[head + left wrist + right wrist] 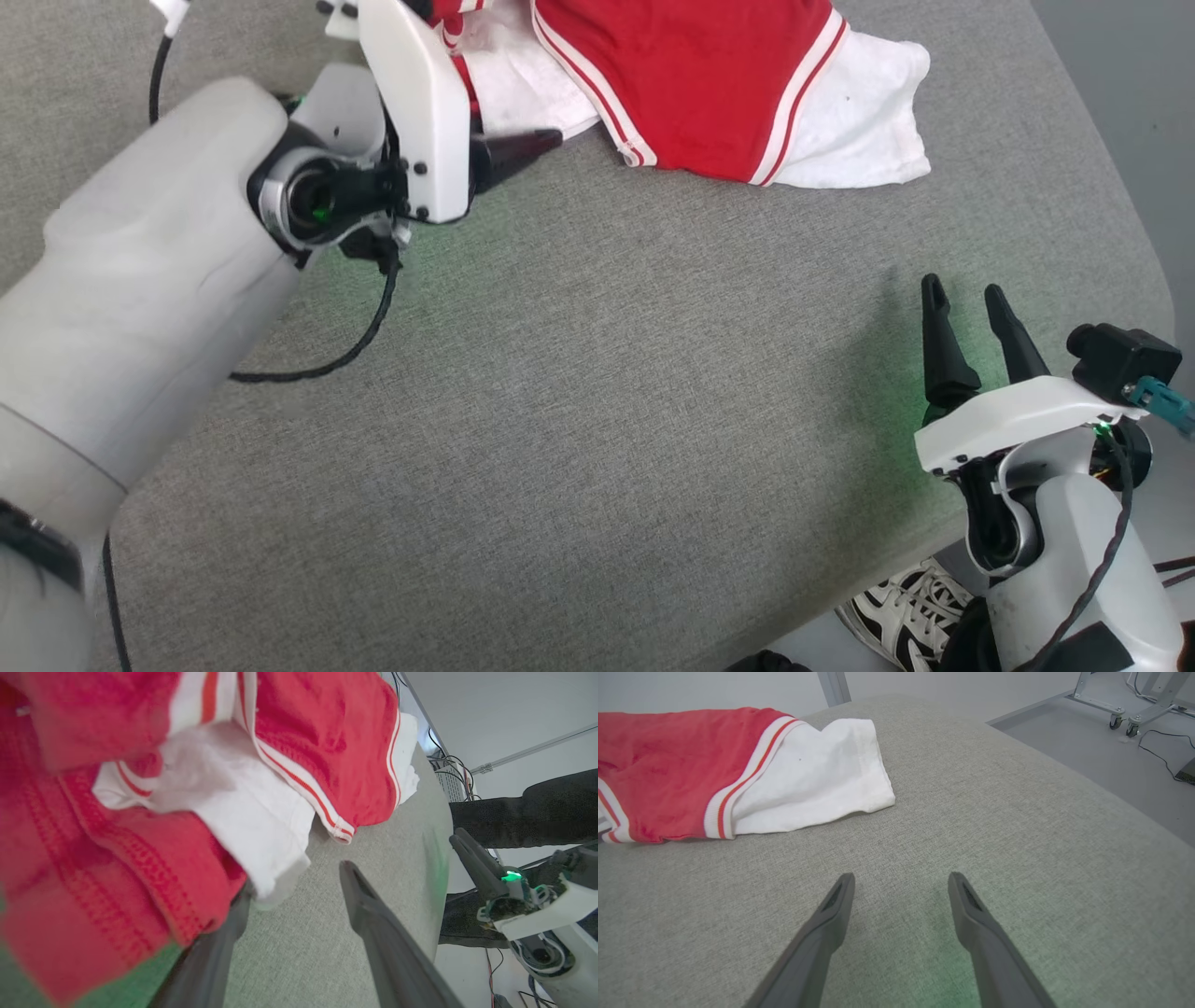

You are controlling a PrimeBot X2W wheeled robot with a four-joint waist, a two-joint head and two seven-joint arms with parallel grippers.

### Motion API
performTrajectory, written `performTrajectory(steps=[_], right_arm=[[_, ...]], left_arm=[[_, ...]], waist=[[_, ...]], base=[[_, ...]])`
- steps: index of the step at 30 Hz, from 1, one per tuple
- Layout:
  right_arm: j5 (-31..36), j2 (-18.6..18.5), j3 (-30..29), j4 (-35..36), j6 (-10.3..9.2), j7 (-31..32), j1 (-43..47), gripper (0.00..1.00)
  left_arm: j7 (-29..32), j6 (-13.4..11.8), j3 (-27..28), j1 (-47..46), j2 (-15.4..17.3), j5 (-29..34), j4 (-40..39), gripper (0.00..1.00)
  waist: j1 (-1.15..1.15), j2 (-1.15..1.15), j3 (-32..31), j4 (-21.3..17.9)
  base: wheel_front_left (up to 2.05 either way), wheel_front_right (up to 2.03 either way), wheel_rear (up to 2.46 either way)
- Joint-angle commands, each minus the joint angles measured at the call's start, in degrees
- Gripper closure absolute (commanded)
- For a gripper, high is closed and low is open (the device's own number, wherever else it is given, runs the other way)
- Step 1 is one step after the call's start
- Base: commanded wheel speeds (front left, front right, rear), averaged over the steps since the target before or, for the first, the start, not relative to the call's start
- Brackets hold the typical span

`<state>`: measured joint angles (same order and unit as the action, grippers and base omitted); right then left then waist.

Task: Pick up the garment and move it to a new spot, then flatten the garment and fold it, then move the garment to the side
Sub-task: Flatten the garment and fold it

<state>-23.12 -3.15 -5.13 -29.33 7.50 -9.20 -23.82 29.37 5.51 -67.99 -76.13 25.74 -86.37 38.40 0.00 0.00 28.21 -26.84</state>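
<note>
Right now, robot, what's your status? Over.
Left claw open, one finger under the red shirt. Right claw open, empty. Shirt bunched, unfolded. Sneaker beside table edge.

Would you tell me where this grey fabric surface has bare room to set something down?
The grey fabric surface lies bare between the red, white-sleeved shirt, the left gripper and the right gripper. Crowded: the far edge, where that shirt drapes the left gripper.

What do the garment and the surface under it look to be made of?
Garment: soft knit fabric, matte, probably cotton; it creases loosely and shows stitched striped trim. Surface: grey woven upholstery cloth, matte; a coarse weave shows.
</note>
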Motion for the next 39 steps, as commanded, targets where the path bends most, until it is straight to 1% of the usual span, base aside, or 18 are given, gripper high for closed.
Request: performTrajectory(steps=[1,2,6,10,13,15,18,22,25,27,28,29,30,31,32,34,36,39], right_arm=[[-0.2,0.2,0.2,0.0,-0.02,-0.6,0.6,0.0],[-0.3,0.2,0.3,-0.1,-0.02,-0.6,0.6,0.0],[-0.3,0.2,0.1,-0.5,-0.02,-0.7,0.6,0.0],[0.4,0.2,-1.3,-0.4,-0.02,-0.8,1.0,0.0],[1.2,-0.3,-2.0,0.1,-0.02,-0.1,1.4,0.0],[1.7,-0.6,-2.5,0.7,-0.02,0.4,1.7,0.0],[2.5,-1.2,-3.2,1.8,-0.02,1.3,1.9,0.0],[3.5,-1.4,-3.4,4.1,-0.02,2.8,2.0,0.0],[4.0,-1.4,-3.8,5.9,-0.02,4.0,2.4,0.0],[4.4,-1.4,-4.2,7.0,-0.02,4.8,2.7,0.0],[4.5,-1.4,-4.5,7.5,-0.02,5.2,2.9,0.0],[4.8,-1.4,-5.0,8.3,-0.02,5.8,3.3,0.0],[4.9,-1.4,-5.1,8.7,-0.02,6.1,3.4,0.0],[5.0,-1.4,-5.2,9.1,-0.02,6.4,3.5,0.0],[5.0,-1.4,-5.2,9.1,-0.02,6.4,3.5,0.0],[5.1,-1.3,-5.4,9.9,-0.02,7.0,3.7,0.0],[5.2,-1.3,-5.4,10.4,-0.02,7.6,4.1,0.0],[5.4,-1.2,-5.3,11.3,-0.02,8.2,4.3,0.0]], left_arm=[[0.3,0.3,0.3,-0.7,0.0,-0.5,0.3,0.77],[0.5,0.4,0.3,-0.8,-0.5,-0.7,0.7,1.0],[1.5,0.8,0.2,-1.5,-1.6,-1.0,1.8,1.0],[2.1,1.4,0.1,-1.1,-2.1,-1.3,1.1,1.0],[2.8,1.6,0.4,0.2,-0.9,-1.9,-1.5,1.0],[3.5,1.8,0.6,1.3,1.2,-2.9,-4.3,1.0],[5.3,2.0,1.2,3.5,5.8,-5.1,-9.6,1.0],[6.7,1.6,1.2,6.6,14.8,-5.7,-16.8,1.0],[4.8,0.3,1.2,8.8,22.0,-3.4,-20.9,1.0],[2.0,-0.3,1.4,9.5,26.2,-1.0,-22.8,1.0],[0.1,-1.1,1.5,9.6,28.1,1.1,-23.0,1.0],[-4.1,-1.3,1.0,9.8,30.7,5.7,-23.6,1.0],[-6.3,-2.4,1.8,10.5,31.2,5.8,-23.0,1.0],[-7.7,-2.9,2.2,11.4,31.4,5.2,-22.6,1.0],[-7.7,-2.9,2.2,11.4,31.4,5.2,-22.6,1.0],[-9.2,-3.5,2.2,12.6,32.3,5.6,-22.0,1.0],[-8.8,-3.7,1.3,14.6,32.7,4.9,-20.5,1.0],[-8.1,-3.9,-0.2,17.4,31.9,3.8,-16.9,1.0]], waist=[[0.0,0.0,-0.1,0.0],[0.0,0.0,-0.2,0.0],[0.0,0.0,-0.8,0.7],[0.0,0.0,-2.0,2.8],[0.0,0.0,-3.2,5.3],[0.0,0.0,-4.1,7.2],[0.0,0.0,-5.2,10.2],[0.0,0.0,-6.1,13.4],[0.0,0.0,-6.3,15.1],[0.0,0.0,-6.3,15.9],[0.0,0.0,-6.2,16.3],[0.0,0.0,-6.2,16.8],[0.0,0.0,-6.2,16.9],[0.0,0.0,-6.3,17.1],[0.0,0.0,-6.3,17.1],[0.0,0.0,-6.5,17.2],[0.0,0.0,-6.6,17.3],[0.0,0.0,-6.7,16.9]], base=[[0.0,0.0,0.0],[0.0,0.0,0.0],[0.0,0.0,0.0],[0.0,0.0,0.0],[0.0,0.0,0.0],[0.0,0.0,0.0],[0.0,0.0,0.0],[0.0,0.0,0.0],[0.0,0.0,0.0],[0.0,0.0,0.0],[0.0,0.0,0.0],[0.0,0.0,0.0],[0.0,0.0,0.0],[0.0,0.0,0.0],[0.0,0.0,0.0],[0.0,0.0,0.0],[0.0,0.0,0.0],[0.0,0.0,0.0]])
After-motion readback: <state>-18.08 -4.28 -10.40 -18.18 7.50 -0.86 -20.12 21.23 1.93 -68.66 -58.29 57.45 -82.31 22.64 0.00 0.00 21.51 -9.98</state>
